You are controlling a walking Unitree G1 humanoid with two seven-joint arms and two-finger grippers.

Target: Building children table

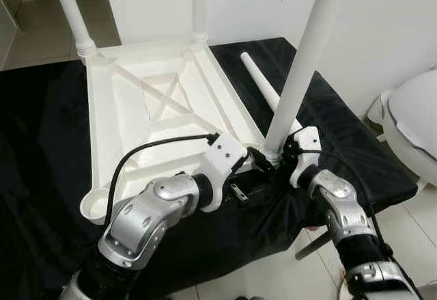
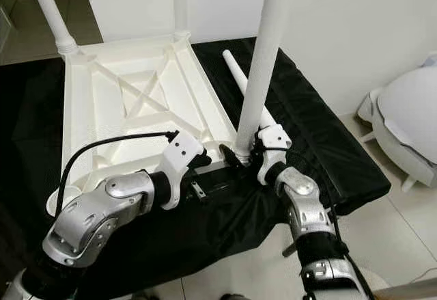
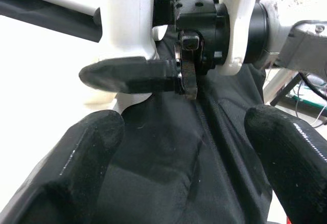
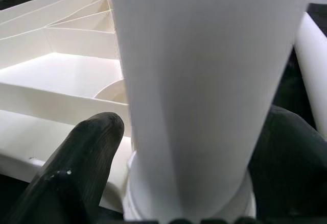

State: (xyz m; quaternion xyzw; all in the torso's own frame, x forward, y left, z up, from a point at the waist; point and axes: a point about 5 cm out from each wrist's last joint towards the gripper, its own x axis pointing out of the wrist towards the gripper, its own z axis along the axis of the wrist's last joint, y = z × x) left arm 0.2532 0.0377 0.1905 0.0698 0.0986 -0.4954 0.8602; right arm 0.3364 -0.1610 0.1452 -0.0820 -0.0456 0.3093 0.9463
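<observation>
Black cloth (image 1: 41, 143) lay under the upturned tabletop (image 1: 160, 102). My right gripper (image 1: 278, 155) stood open around the third leg (image 1: 300, 67) at its corner socket, left gripper (image 1: 254, 160) released beside it. Next, I judged, seating it, then fetching the loose leg (image 1: 263, 85).
</observation>
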